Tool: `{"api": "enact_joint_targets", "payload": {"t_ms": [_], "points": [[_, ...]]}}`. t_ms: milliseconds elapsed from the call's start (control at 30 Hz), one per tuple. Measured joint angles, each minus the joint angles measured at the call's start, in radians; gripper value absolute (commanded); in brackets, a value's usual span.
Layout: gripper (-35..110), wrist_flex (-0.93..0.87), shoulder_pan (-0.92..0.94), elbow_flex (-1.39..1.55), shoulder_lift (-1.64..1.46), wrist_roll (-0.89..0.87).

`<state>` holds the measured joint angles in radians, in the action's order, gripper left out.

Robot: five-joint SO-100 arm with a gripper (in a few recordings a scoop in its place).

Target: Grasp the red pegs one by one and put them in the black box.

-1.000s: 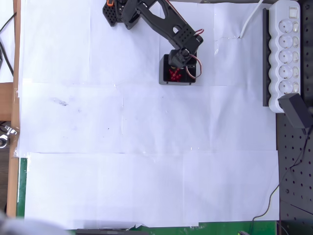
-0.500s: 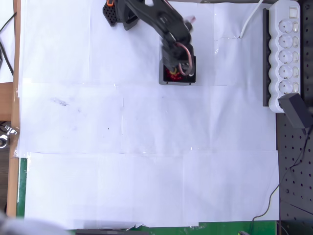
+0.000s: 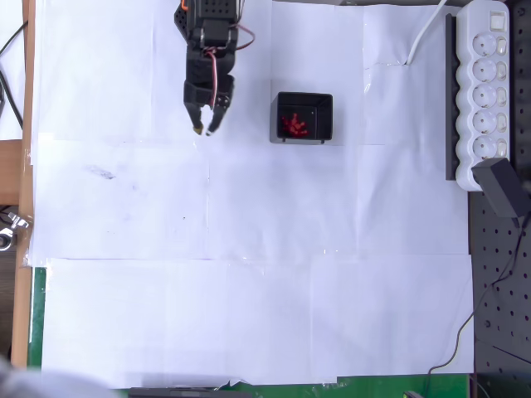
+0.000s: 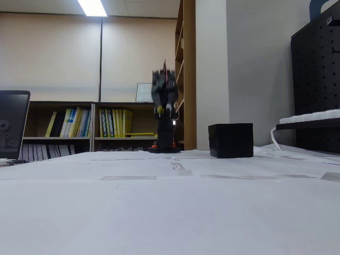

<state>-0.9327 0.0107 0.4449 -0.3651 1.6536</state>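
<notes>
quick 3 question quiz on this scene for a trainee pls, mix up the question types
1. True or false: the red pegs lie inside the black box.
2. In the overhead view the gripper is: A) over the box, B) left of the box, apart from it, C) beside the power strip.
3. Fill in: the table is covered with white ____.

Key: 1 true; 2 B; 3 paper.
</notes>
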Motion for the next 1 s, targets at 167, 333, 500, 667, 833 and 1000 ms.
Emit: {"api": "enact_joint_targets", "payload": {"t_ms": [167, 333, 500, 667, 833, 1000], "points": [[0, -0.06, -0.009, -0.265, 0.275, 0.008], [0, -0.152, -0.008, -0.377, 0.365, 0.023], [0, -0.261, -0.011, -0.408, 0.439, 0.023], [0, -0.347, -0.023, -0.408, 0.486, 0.067], [0, -0.371, -0.025, -0.408, 0.511, 0.095], [0, -0.376, -0.025, -0.408, 0.531, 0.104]]}}
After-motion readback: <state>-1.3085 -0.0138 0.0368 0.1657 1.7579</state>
